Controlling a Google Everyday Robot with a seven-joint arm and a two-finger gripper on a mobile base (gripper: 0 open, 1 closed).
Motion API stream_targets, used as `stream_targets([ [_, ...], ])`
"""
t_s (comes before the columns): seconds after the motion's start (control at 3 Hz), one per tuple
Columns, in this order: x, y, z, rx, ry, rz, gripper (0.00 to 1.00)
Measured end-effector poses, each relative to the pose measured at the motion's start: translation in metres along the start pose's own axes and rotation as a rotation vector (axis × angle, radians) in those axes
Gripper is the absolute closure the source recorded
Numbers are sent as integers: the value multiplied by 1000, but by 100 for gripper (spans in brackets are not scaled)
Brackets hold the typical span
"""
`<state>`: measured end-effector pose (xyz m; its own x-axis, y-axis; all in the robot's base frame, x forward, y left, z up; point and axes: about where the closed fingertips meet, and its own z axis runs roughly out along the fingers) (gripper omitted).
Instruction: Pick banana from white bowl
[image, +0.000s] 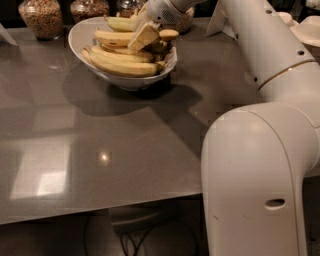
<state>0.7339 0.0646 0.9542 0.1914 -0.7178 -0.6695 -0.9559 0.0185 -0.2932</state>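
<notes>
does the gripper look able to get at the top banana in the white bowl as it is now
Probably yes. The gripper hangs right over the white bowl, at the right end of the top banana. Nothing lies on that banana, and the jars behind stand outside the bowl.

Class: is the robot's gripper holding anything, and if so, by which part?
It cannot be told. The gripper is down on the banana pile in the white bowl, but whether it grips one does not show.
</notes>
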Motion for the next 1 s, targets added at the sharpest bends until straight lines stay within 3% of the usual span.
stream_targets([
  [0.33, 11, 2, 6, -16, 27, 20, 50],
  [0.67, 14, 3, 4, -16, 26, 37, 67],
  [1.0, 6, 4, -11, 0, -2, 48, 92],
])
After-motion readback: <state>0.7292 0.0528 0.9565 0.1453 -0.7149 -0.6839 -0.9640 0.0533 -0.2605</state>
